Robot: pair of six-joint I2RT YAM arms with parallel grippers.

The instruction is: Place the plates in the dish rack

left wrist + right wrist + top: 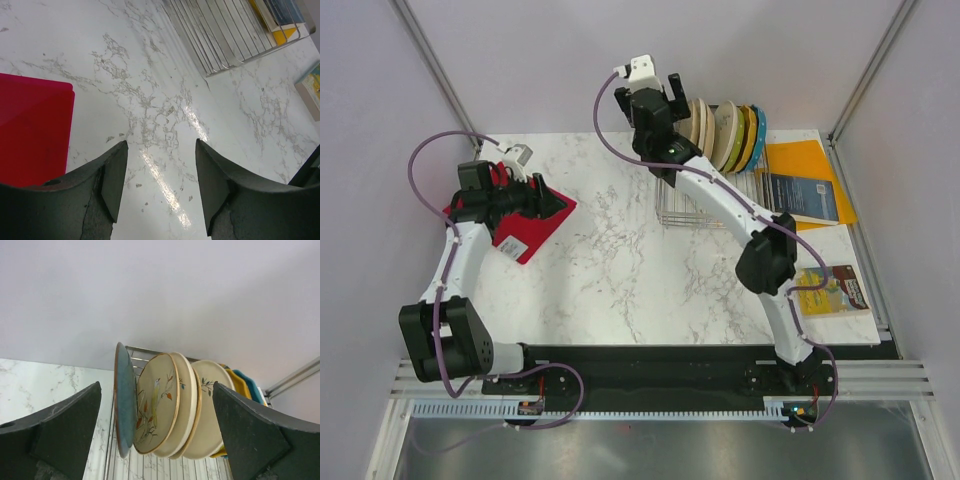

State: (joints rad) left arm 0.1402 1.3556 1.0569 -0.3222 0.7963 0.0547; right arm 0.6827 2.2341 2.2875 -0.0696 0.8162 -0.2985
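Teal plate (125,400) stands on edge in rack (685,212), right fingers (65,430) clear.

Bright, even overhead light; glare streak on marble table (165,175) between blurred near fingers (112,180); shadows soft.

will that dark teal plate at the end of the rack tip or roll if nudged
Probably tips rather than rolls: the dark teal round plate stands on edge, outermost in the silver wire rack, no plate on its outer side. Looks rigid ceramic, likely breakable.
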